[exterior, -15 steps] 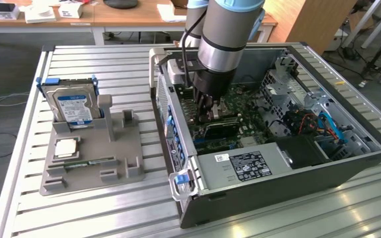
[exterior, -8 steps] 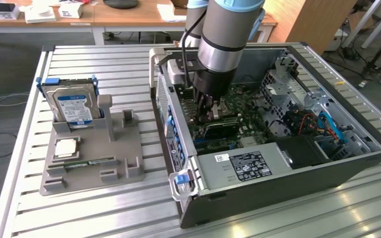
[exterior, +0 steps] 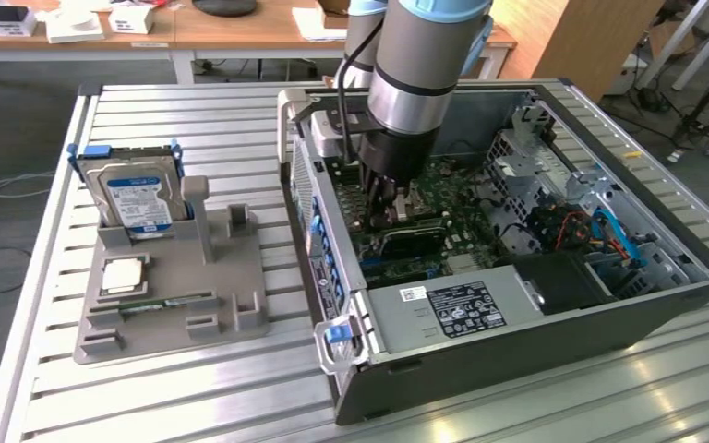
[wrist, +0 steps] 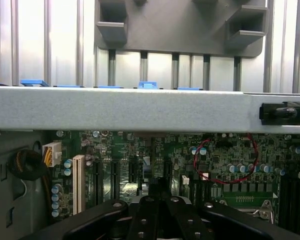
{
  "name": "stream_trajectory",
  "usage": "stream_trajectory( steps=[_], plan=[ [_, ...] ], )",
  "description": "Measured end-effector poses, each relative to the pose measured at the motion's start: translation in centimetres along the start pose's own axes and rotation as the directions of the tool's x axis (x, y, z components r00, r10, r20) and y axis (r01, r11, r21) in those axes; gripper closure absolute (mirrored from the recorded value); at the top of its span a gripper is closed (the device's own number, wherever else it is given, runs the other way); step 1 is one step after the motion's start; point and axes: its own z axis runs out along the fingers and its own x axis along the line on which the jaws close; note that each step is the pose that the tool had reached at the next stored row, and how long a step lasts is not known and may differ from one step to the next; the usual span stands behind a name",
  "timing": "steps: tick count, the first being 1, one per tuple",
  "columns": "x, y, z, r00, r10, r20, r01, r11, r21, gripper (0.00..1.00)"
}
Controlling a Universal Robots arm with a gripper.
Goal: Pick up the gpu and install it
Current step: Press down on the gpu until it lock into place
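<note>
Exterior view: we see the arm [exterior: 410, 65] reaching down into the open computer case [exterior: 650, 309], which lies on its side on the slatted metal counter [exterior: 207, 388].
Gripper: the gripper [exterior: 391, 214] sits low inside the case, over the green motherboard [exterior: 460, 198], near the case wall toward the exterior view's left.
Fingers: they are shut, though we cannot tell whether they have hold of anything; in the wrist view the black linkages of the gripper [wrist: 160, 210] draw close together at the middle.
Gpu: we note a dark flat card, likely the gpu [exterior: 410, 242], lying among the slots just below the gripper; contact between the two we cannot judge.
Wrist view: the motherboard [wrist: 225, 160] with its expansion slots [wrist: 97, 180], a white slot [wrist: 79, 182] and a red wire loop [wrist: 225, 167]; beyond it the grey case rim [wrist: 140, 110].
Grey holder: a parts tray [exterior: 225, 277] rests on the counter toward the exterior view's left, well apart from the case.
Hard drive: a blue-labelled drive [exterior: 136, 198] stands upright in the tray.
Other parts: a square chip [exterior: 123, 275] and a slim green stick [exterior: 145, 303] lie on the tray.
</note>
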Motion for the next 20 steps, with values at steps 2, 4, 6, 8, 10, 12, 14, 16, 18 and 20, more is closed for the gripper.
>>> stream_trajectory(
  steps=[2, 4, 6, 8, 10, 12, 14, 16, 18, 20],
  plan=[
    [-0.01, 0.0, 0.02, 1.0, 0.0, -0.0011, 0.0, 1.0, 0.0013, 0.89],
    [-0.02, -0.01, 0.02, 1.0, 0.0, -0.0016, 0.0, 1.0, 0.0014, 0.89],
    [-0.02, -0.01, 0.02, 1.0, 0.0, -0.0022, 0.0, 1.0, 0.0018, 0.89],
    [-0.03, 0.0, 0.04, 1.0, 0.0, -0.003, 0.0, 1.0, 0.0027, 0.89],
    [-0.04, -0.01, 0.04, 1.0, 0.0, -0.0035, 0.0, 1.0, 0.0035, 0.89],
    [-0.05, -0.01, 0.06, 1.0, 0.0, -0.0045, 0.0, 1.0, 0.0043, 0.89],
    [-0.06, -0.01, 0.04, 1.0, 0.0, -0.0059, 0.0, 1.0, 0.0049, 0.89],
    [-0.02, 0.0, 0.16, 1.0, 0.0, -0.0041, 0.0, 1.0, 0.0063, 0.89],
    [-0.06, -0.01, 0.08, 1.0, 0.0, -0.0052, 0.0, 1.0, 0.0055, 0.89],
    [-0.09, -0.03, -0.02, 1.0, 0.0, -0.0061, 0.0, 1.0, 0.0049, 0.89]
  ],
)
